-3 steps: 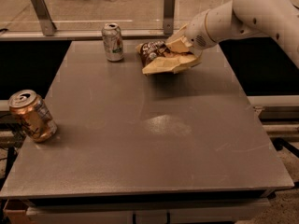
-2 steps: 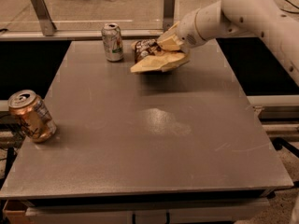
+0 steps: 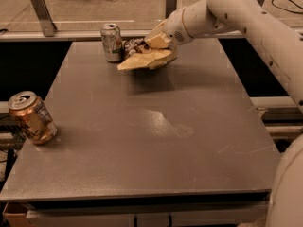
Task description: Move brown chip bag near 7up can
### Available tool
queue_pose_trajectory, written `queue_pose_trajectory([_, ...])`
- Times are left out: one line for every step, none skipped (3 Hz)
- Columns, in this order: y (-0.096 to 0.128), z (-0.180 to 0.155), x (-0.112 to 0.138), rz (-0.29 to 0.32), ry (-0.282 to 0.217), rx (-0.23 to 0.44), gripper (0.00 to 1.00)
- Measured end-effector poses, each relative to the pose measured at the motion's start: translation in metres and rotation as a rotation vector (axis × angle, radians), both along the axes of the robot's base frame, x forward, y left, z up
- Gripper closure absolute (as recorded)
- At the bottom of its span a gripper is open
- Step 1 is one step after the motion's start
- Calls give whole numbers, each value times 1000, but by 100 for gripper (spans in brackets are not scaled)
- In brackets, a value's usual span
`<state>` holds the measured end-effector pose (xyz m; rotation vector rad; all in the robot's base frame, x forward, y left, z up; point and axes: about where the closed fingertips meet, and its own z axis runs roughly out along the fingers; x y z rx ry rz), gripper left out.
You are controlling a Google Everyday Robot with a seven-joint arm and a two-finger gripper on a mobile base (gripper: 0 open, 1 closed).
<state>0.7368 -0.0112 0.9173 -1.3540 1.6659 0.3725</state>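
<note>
Camera view, upper middle – where's the brown chip bag (image 3: 142, 60)?
– Being let go by my gripper (image 3: 160, 48), off the table (image 3: 156, 141), long axis running left. 7up can (image 3: 111, 42) stands just left of its tip; letting go looks enough.
</note>
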Motion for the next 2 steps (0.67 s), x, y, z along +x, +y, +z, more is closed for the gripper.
queue_pose_trajectory([10, -1, 2, 21, 7, 6, 36])
queue_pose_trajectory([12, -3, 3, 33, 11, 7, 13])
